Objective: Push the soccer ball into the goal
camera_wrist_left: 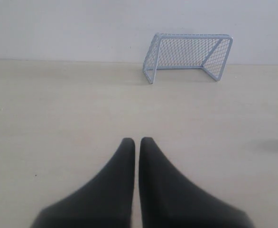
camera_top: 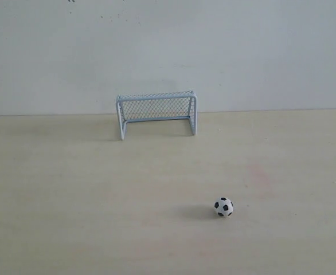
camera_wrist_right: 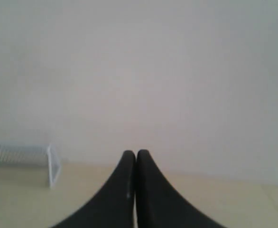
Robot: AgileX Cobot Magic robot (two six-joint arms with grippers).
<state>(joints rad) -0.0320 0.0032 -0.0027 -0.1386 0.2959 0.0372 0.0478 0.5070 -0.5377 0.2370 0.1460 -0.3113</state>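
Note:
The soccer ball (camera_top: 223,207), white with black patches, rests on the pale wooden table (camera_top: 70,189), right of centre and well in front of the goal (camera_top: 156,112). That goal, pale blue-white tubing with grey mesh, stands by the back wall with its mouth facing the ball. No gripper shows in the exterior view. In the left wrist view my left gripper (camera_wrist_left: 137,140) is shut and empty, with the goal (camera_wrist_left: 189,56) ahead and off to one side. My right gripper (camera_wrist_right: 133,153) is shut and empty too, and one end of the goal (camera_wrist_right: 50,166) shows. The left wrist view shows only a sliver of the ball, at its right edge.
A plain white wall (camera_top: 168,51) runs directly behind the goal. A faint pinkish stain (camera_top: 260,175) marks the tabletop between ball and goal. A dark shadow (camera_wrist_left: 274,145) lies at the edge of the left wrist view.

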